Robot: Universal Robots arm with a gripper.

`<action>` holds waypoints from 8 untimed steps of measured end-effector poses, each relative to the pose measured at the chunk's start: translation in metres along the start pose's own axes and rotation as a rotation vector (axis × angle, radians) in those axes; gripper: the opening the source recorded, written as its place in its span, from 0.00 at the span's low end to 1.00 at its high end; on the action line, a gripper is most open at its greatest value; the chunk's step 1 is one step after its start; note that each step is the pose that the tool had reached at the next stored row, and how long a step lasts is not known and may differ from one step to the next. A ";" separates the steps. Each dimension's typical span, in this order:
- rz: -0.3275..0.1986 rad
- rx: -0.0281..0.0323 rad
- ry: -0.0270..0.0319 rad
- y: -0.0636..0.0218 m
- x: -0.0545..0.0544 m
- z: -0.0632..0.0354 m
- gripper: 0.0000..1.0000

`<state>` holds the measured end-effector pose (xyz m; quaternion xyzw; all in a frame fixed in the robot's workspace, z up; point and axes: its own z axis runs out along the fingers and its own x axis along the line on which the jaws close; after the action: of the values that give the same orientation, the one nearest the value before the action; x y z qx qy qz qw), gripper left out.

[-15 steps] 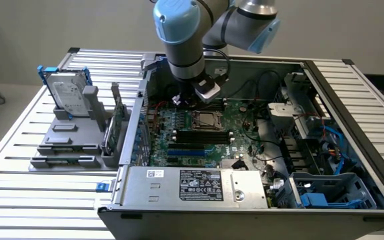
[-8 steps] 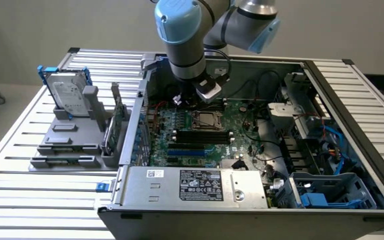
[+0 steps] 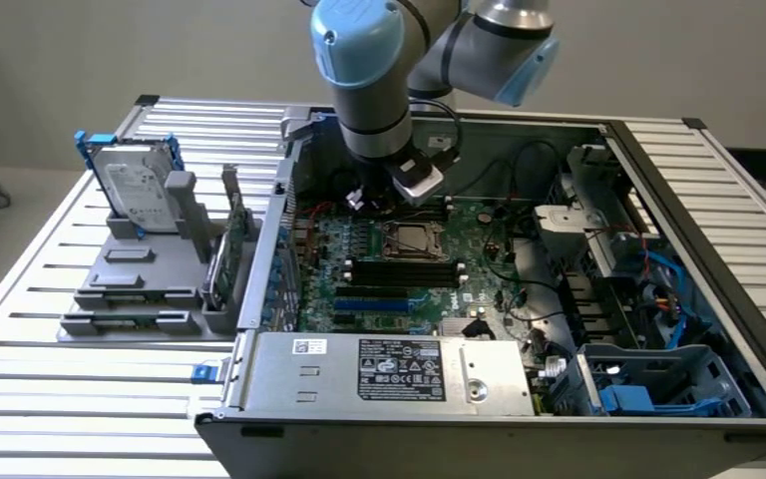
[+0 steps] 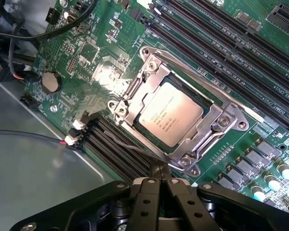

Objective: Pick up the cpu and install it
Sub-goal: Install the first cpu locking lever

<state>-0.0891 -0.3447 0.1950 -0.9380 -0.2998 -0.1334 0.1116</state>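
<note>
Already the small silvery square cpu (image 4: 169, 114) is sitting in the metal-framed socket (image 4: 135, 91) of the green board (image 4: 86, 53), just beyond the black gripper (image 4: 159, 173) (pressed together, holding nothing).

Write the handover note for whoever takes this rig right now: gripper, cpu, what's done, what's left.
The gripper is shut and holds nothing; it hangs over the green board, close to the socket.
The cpu lies flat inside the socket's metal frame, silvery top up.
Done: the cpu is off the gripper and seated in the socket.
Left: no pick or place step shows undone; whether the frame is latched cannot be told.
</note>
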 end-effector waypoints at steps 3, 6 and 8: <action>0.000 0.0000 0.0000 0.0006 0.001 0.0003 0.11; 0.000 -0.0002 -0.0002 0.0013 0.001 0.0007 0.11; 0.000 -0.0005 -0.0004 0.0017 0.002 0.0010 0.11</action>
<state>-0.0865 -0.3447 0.1945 -0.9380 -0.2999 -0.1333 0.1113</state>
